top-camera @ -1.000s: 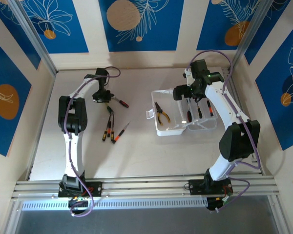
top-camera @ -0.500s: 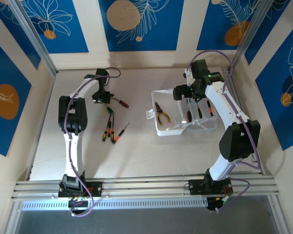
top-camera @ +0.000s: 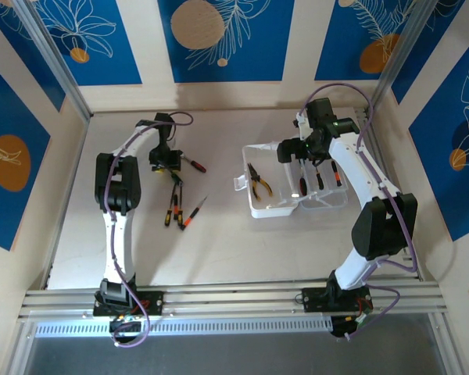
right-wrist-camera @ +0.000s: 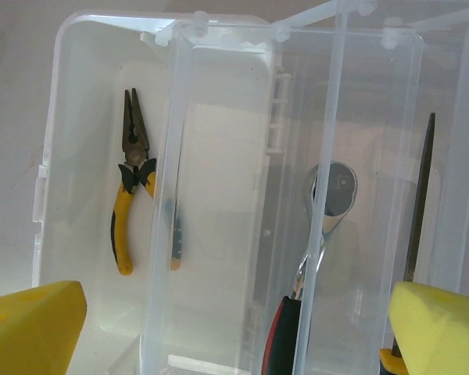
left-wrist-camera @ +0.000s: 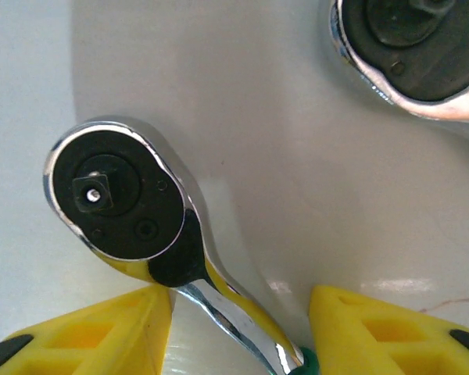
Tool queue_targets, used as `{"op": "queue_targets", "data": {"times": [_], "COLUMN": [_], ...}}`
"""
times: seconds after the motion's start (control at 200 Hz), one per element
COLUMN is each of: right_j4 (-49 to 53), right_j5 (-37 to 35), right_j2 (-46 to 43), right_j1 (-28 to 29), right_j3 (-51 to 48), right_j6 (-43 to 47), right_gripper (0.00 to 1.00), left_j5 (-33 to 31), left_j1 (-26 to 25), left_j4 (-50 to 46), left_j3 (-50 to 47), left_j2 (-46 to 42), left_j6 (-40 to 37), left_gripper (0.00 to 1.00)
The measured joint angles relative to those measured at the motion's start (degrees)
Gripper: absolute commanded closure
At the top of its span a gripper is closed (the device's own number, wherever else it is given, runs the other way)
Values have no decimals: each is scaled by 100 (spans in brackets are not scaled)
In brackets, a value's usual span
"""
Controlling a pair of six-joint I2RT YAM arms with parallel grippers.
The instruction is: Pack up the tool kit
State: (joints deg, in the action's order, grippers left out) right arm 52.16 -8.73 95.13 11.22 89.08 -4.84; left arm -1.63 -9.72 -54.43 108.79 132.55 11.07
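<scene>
The tool kit's translucent case [top-camera: 275,205] lies open at the right with yellow-handled pliers [top-camera: 258,183] [right-wrist-camera: 131,199] inside. A red-and-black ratchet wrench [right-wrist-camera: 327,215] and a dark screwdriver [right-wrist-camera: 419,211] lie in its other half. My right gripper [top-camera: 291,150] [right-wrist-camera: 234,336] hangs open over the case, and the upright lid wall [right-wrist-camera: 219,180] stands between its fingers. My left gripper [top-camera: 166,162] [left-wrist-camera: 242,336] is low over the loose tools, open. The chrome neck of a ratchet wrench [left-wrist-camera: 117,195] runs between its yellow fingers [left-wrist-camera: 102,336], close to the left one.
Left of the case lie a red-handled tool [top-camera: 194,164], two black-and-orange tools [top-camera: 172,205] and an orange screwdriver [top-camera: 191,212]. A second ratchet head [left-wrist-camera: 414,47] lies just beyond the left gripper. Metal rails border the table's sides and near edge.
The left gripper's jaws have spread apart round the ratchet wrench's neck. The right arm and the case have not moved.
</scene>
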Motion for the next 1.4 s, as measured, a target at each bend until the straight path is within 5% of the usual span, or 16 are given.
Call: {"op": "queue_targets", "data": {"times": [0.26, 0.775, 1.401], "right_j4": [-50, -76, -70], "right_j5": [46, 129, 216], "right_j2": [-46, -343, -417], "right_j1": [-37, -140, -149], "right_j3": [-114, -223, -223], "right_j6": [0, 0, -22], "right_gripper": [1, 1, 1], "left_j5": [-48, 46, 918], "left_j1": [11, 4, -98], "left_j4": [15, 98, 192], "left_j3": [0, -59, -479], "left_j2": [-9, -66, -710], "left_j6": [149, 385, 385], "left_gripper": [75, 100, 100]}}
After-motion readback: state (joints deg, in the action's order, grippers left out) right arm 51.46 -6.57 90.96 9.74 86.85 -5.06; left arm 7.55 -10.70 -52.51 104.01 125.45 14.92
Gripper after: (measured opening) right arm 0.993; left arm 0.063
